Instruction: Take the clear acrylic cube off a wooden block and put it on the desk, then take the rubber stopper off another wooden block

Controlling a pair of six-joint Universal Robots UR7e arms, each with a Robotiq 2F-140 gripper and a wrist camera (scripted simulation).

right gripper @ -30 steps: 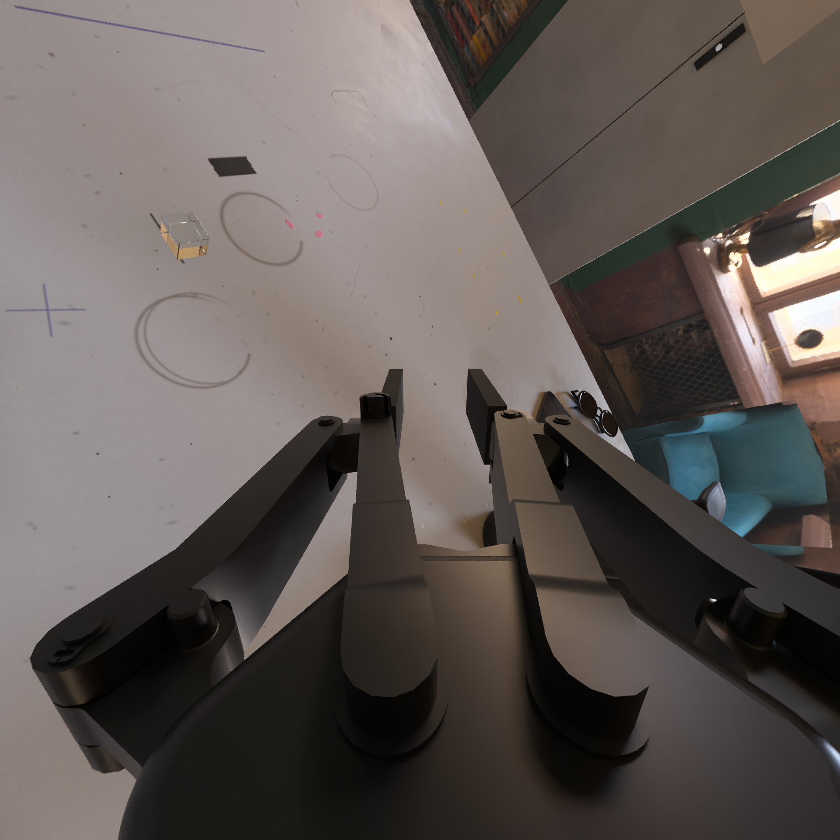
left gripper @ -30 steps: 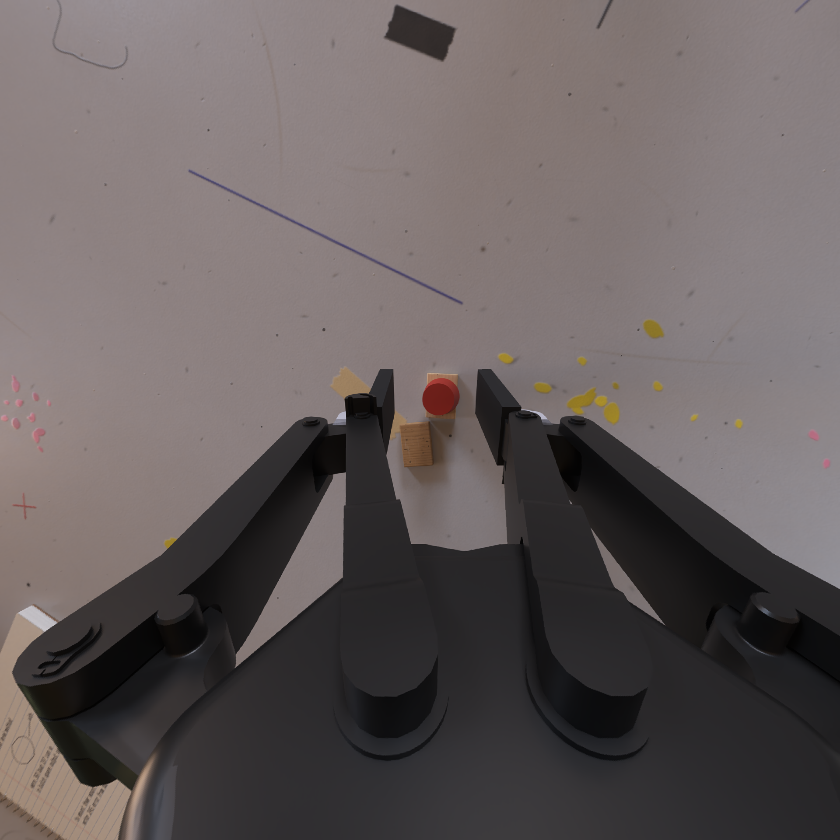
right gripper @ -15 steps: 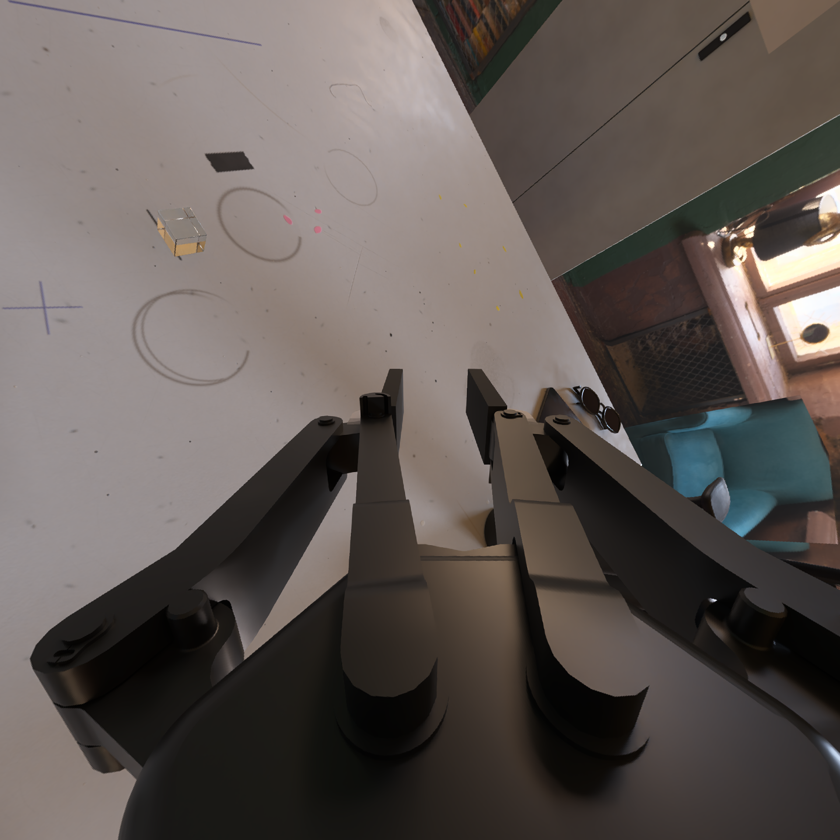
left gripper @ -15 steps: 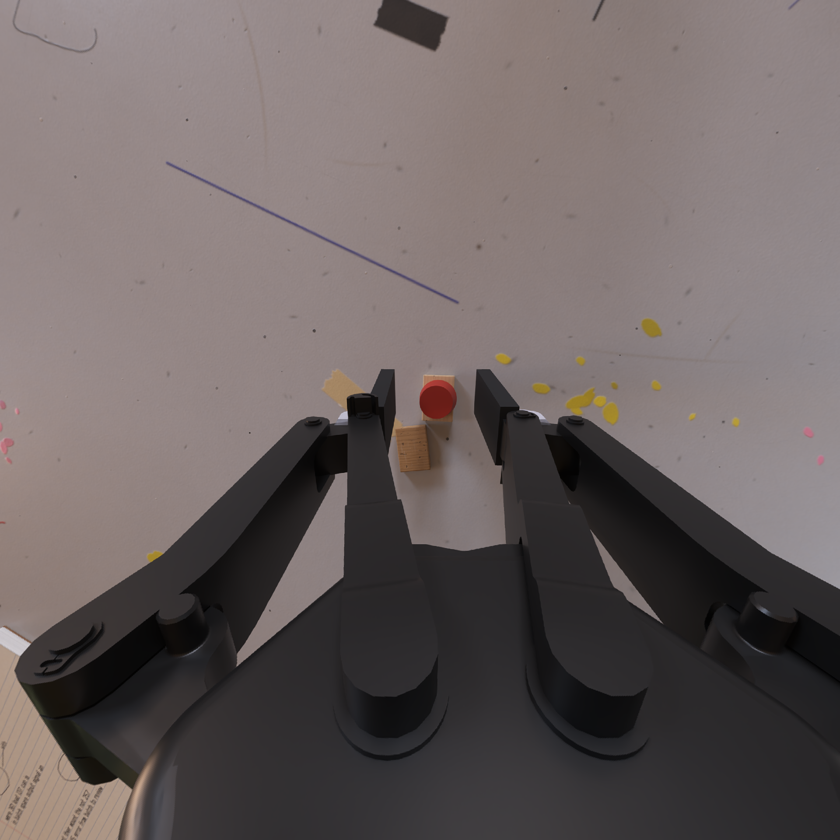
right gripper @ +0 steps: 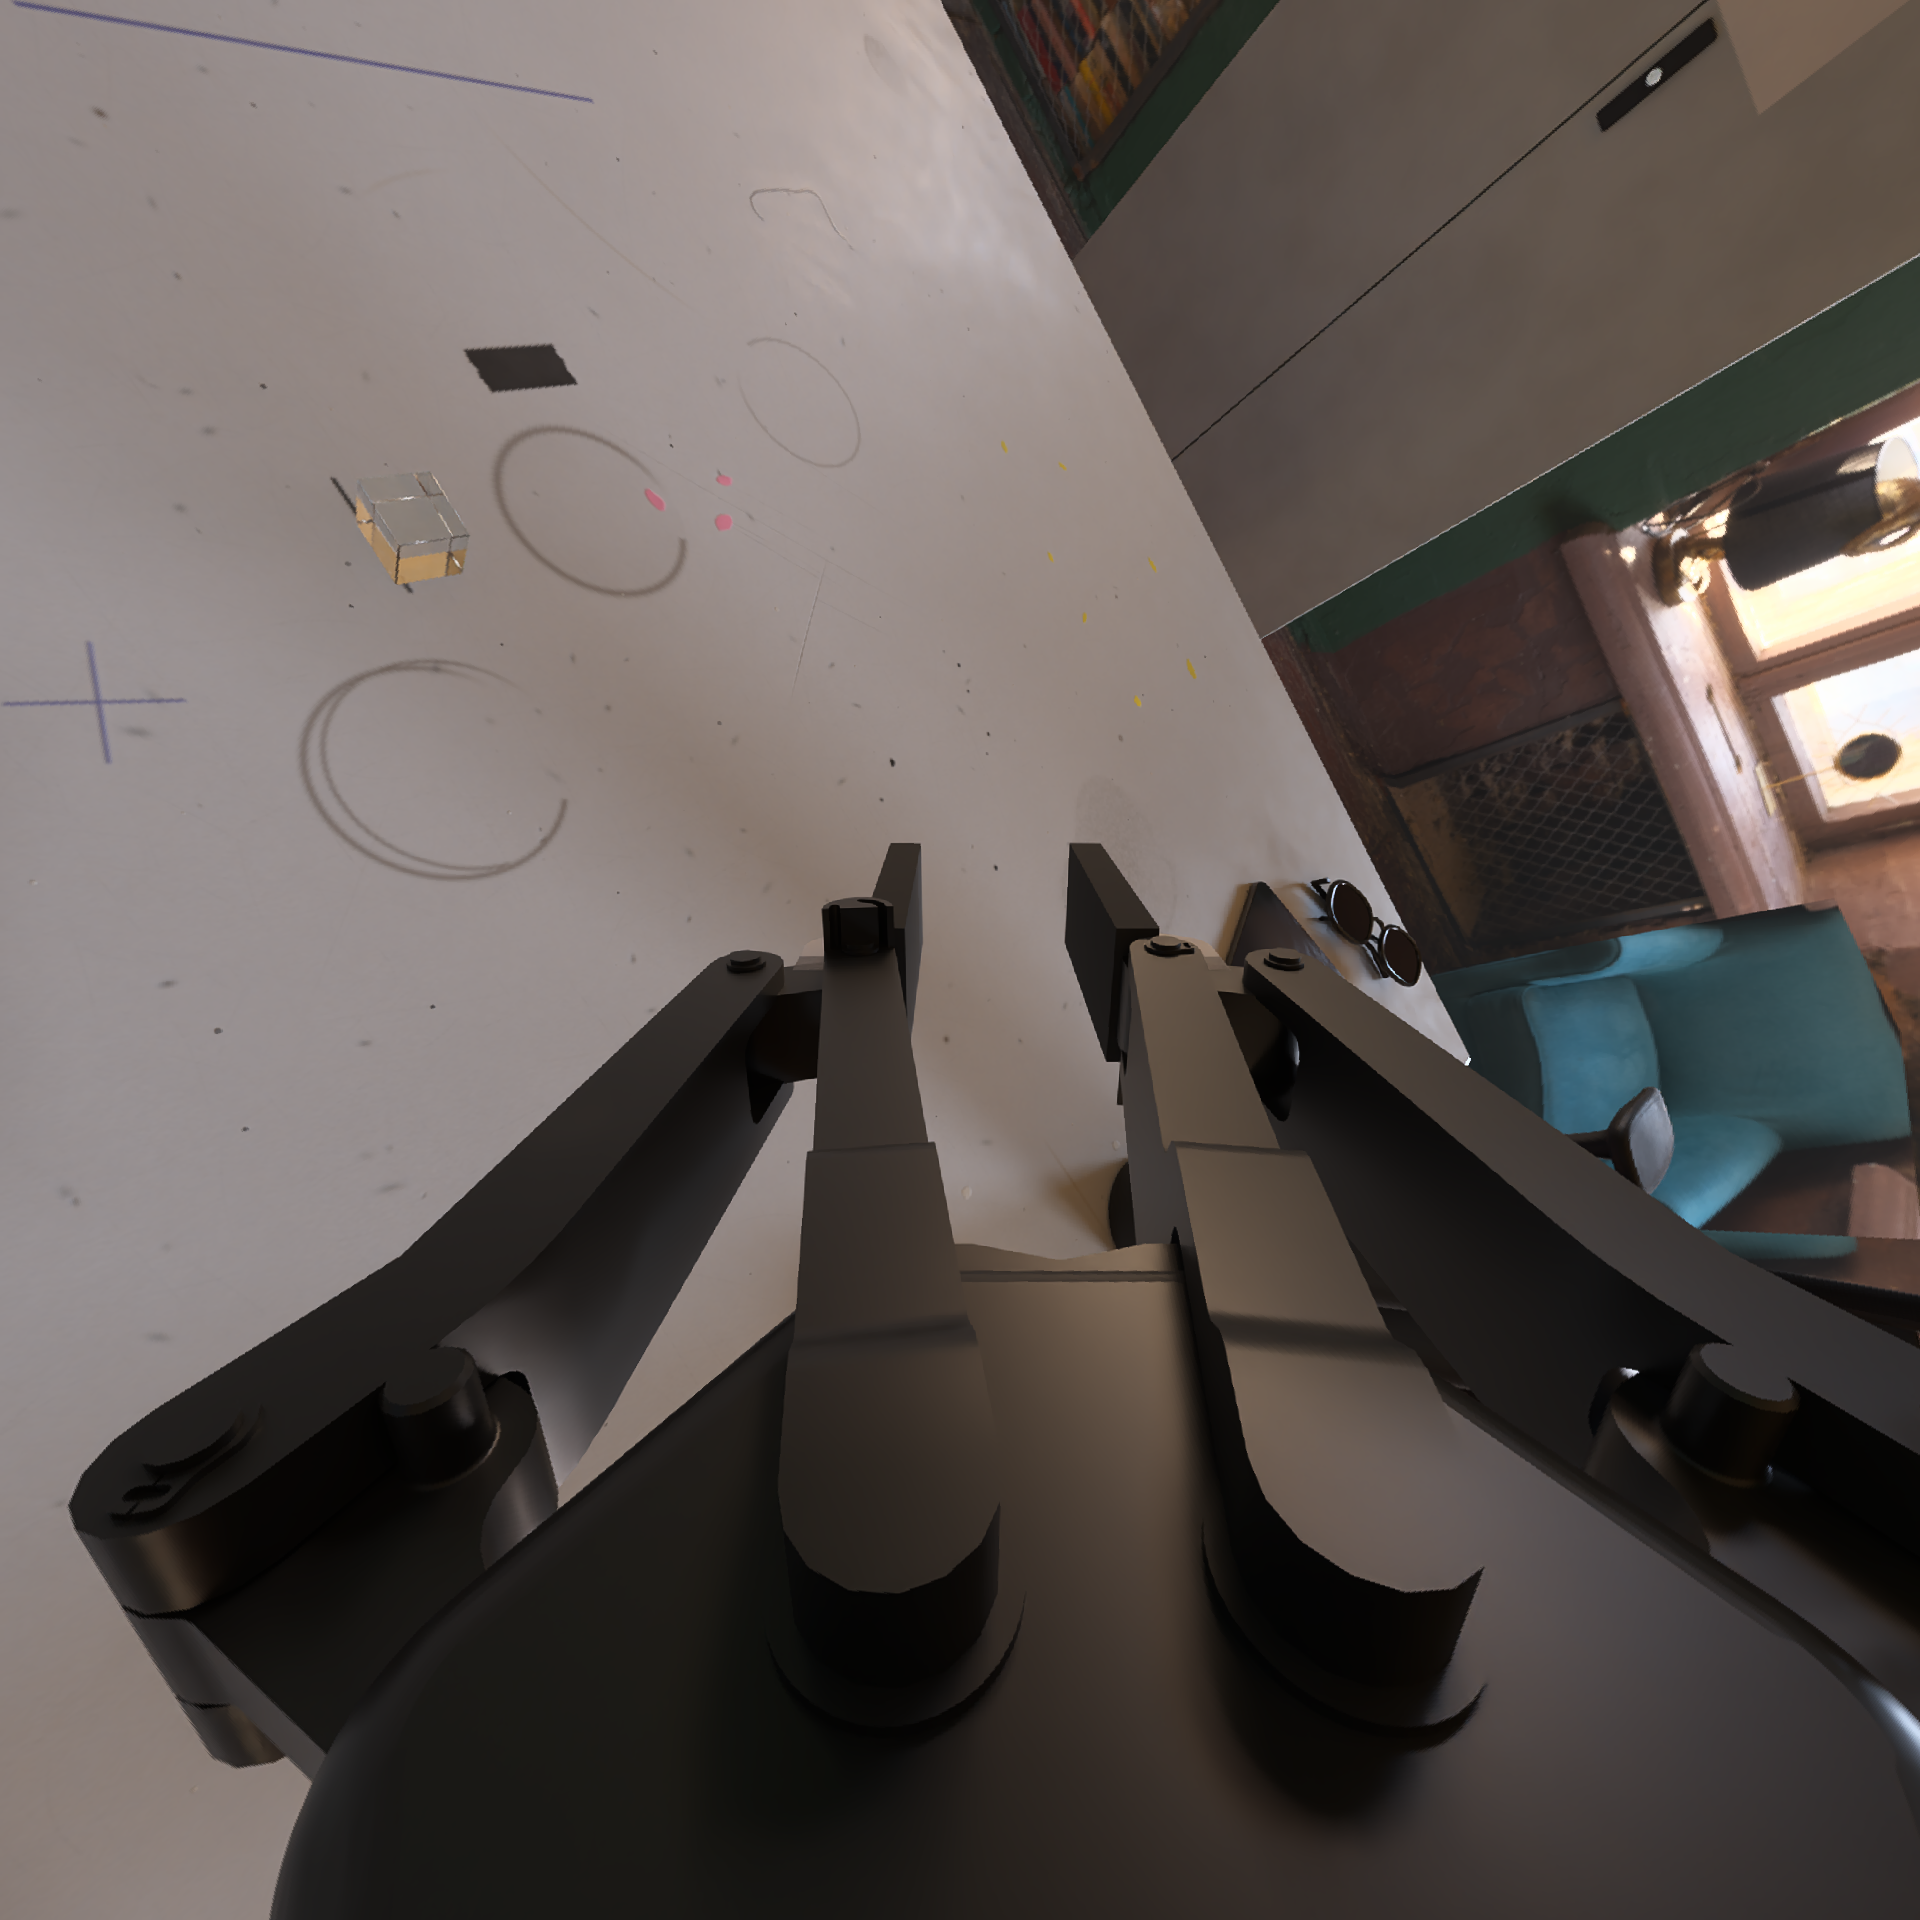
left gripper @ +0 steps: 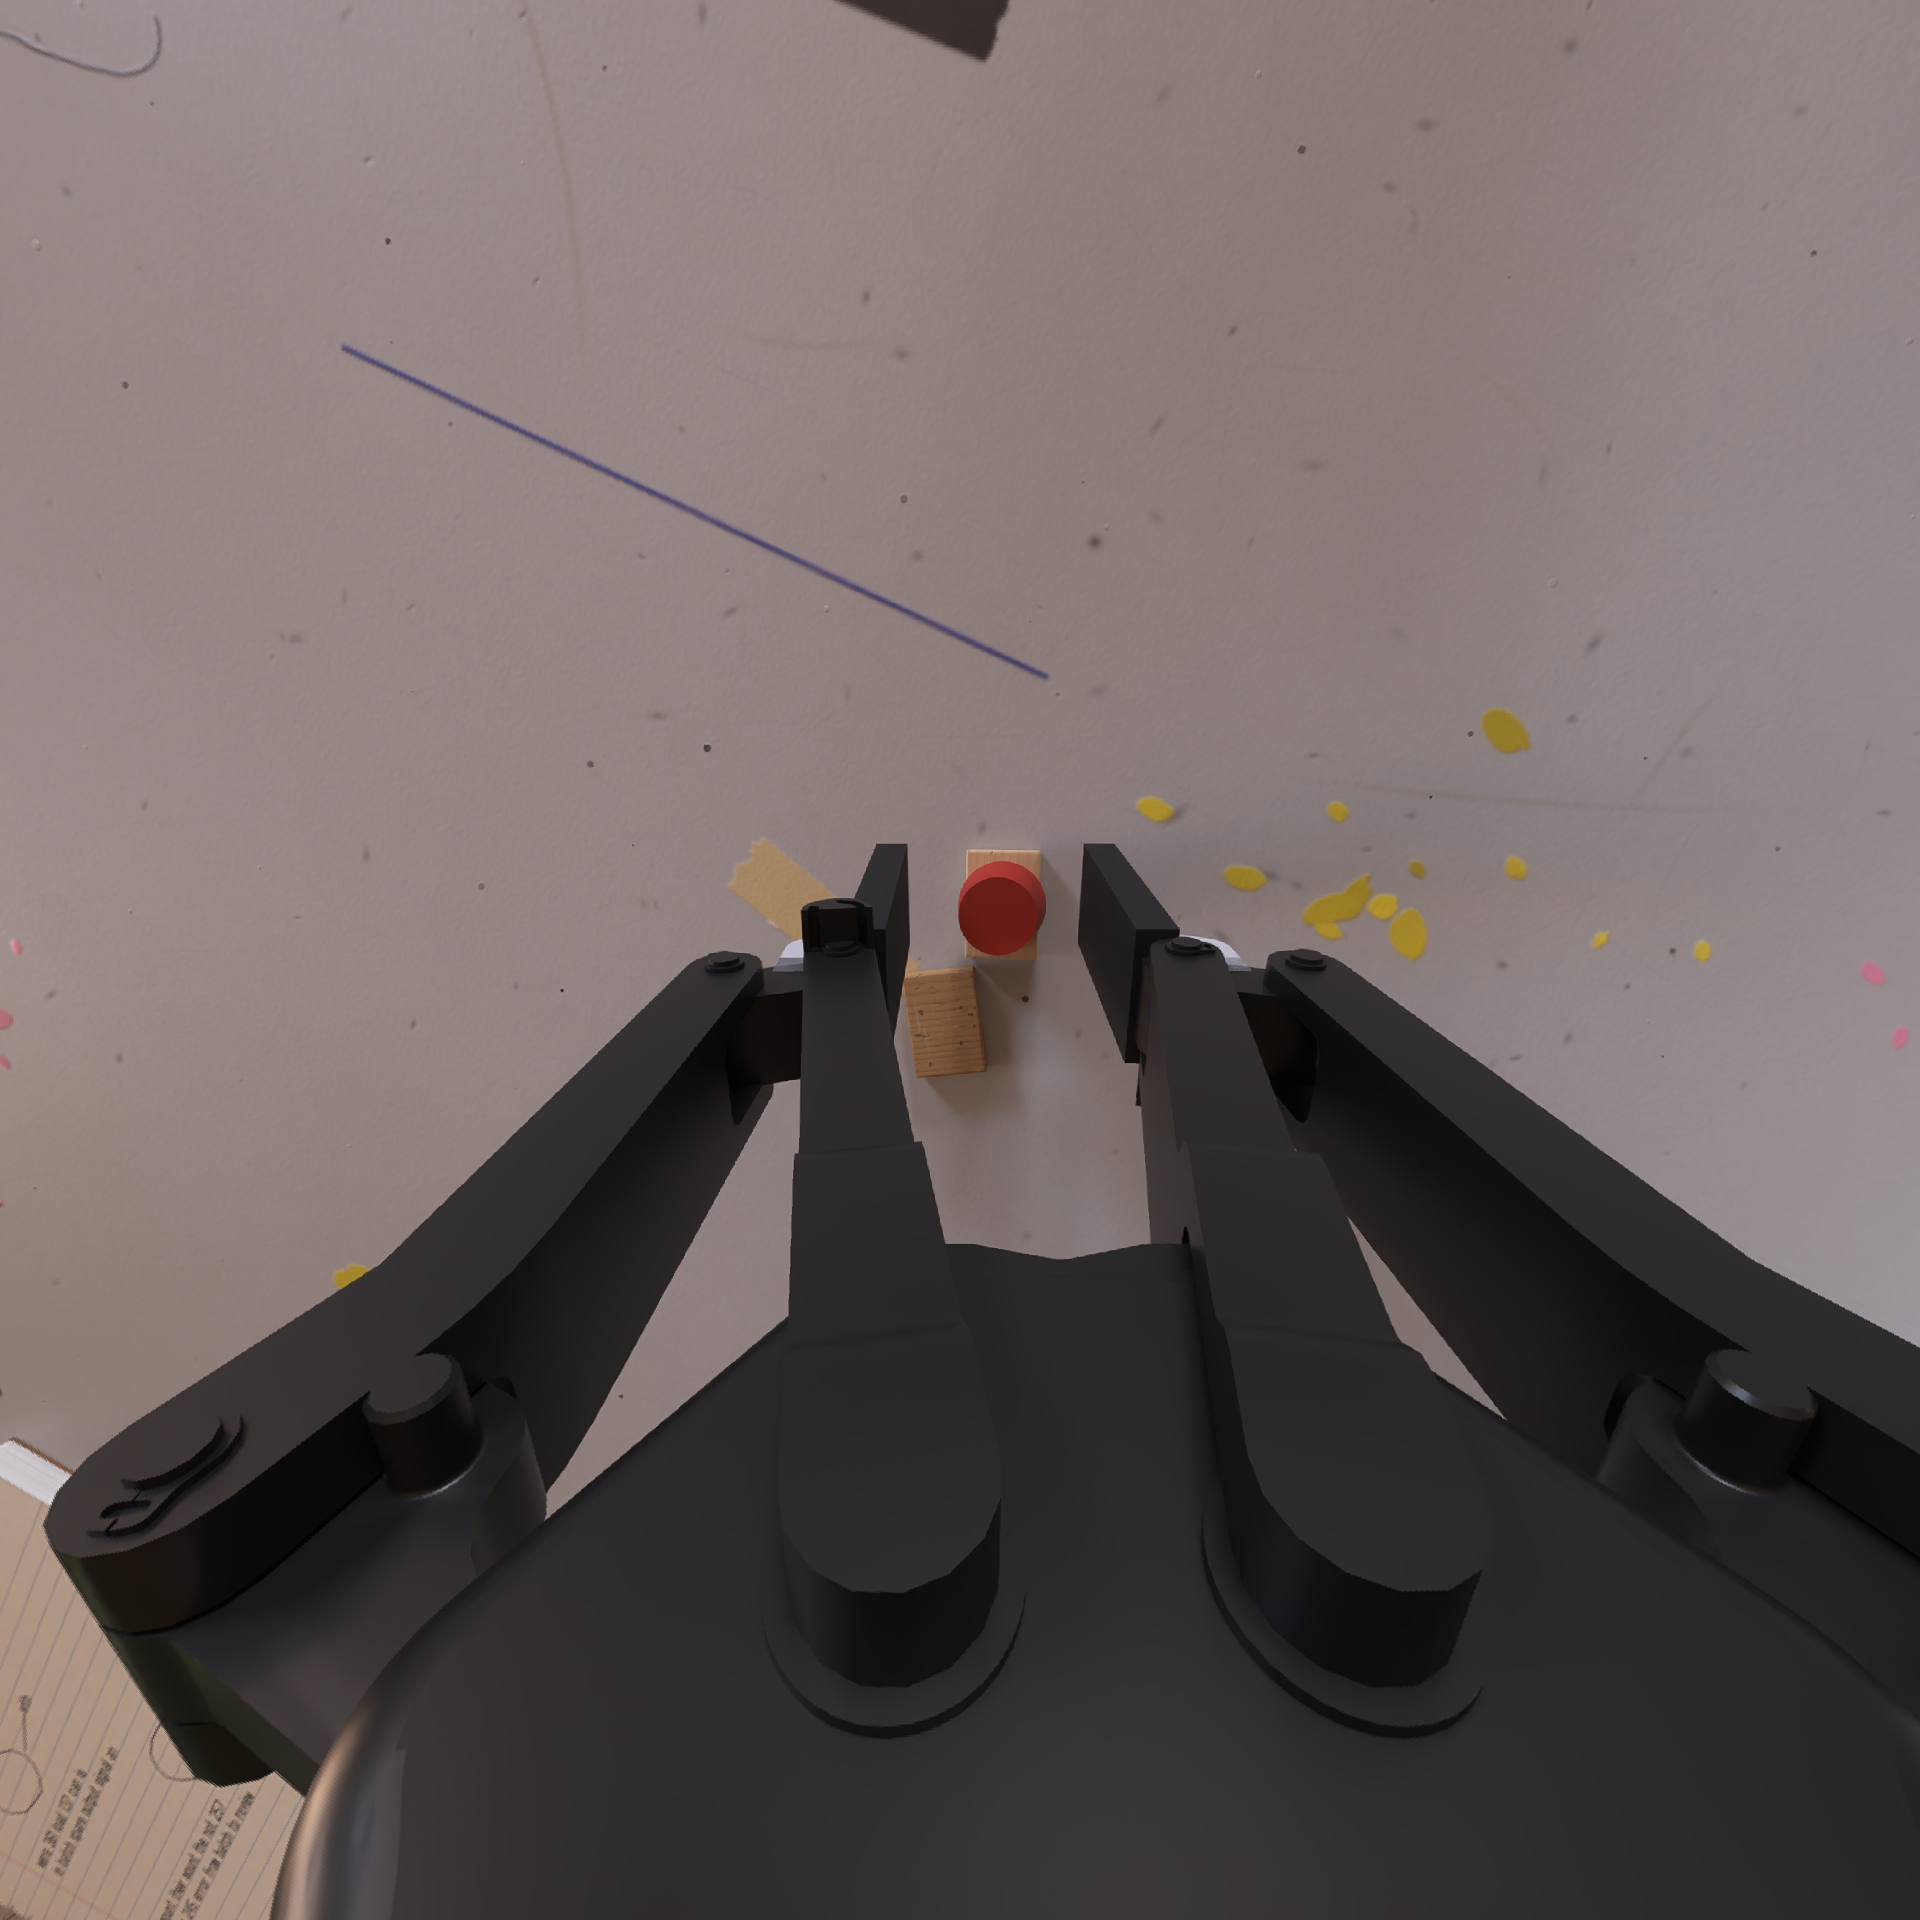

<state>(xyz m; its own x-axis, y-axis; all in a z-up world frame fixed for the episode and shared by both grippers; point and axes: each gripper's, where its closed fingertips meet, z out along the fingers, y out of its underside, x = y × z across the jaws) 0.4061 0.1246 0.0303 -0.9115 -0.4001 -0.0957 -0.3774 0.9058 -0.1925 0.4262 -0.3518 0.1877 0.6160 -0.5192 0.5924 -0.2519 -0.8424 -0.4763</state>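
A pale, scuffed bench (left gripper: 1143,436) fills both views, marked with a blue pen line, yellow and pink paint flecks, pencilled rings and a dark patch of tape; beyond its far edge in the right wrist view stand a grey cabinet and a teal armchair (right gripper: 1683,1049), with a pair of dark glasses (right gripper: 1366,928) lying at the bench's edge.

The left pincer (left gripper: 994,904) hangs high over the bench with its jaws spread and nothing between them; it touches nothing; framed in the gap, well below, sits the red rubber stopper (left gripper: 1000,906) on its wooden block (left gripper: 1003,951); just beside that lies a second wooden block (left gripper: 943,1023), bare on top, and a scrap of tan tape (left gripper: 767,883) lies to the left.

The right pincer (right gripper: 992,914) is likewise spread and empty, over bare bench; well apart from it, up and to the left, the clear acrylic cube (right gripper: 412,525) sits on the bench itself, so the first step looks done.

The cube is likely stiff, smooth and slippery; it should be taken square on two opposite flat faces, at mid-height. The stopper is probably light, slightly yielding and grippy; its round flanks would take the pads, with the block prone to shifting if nudged.
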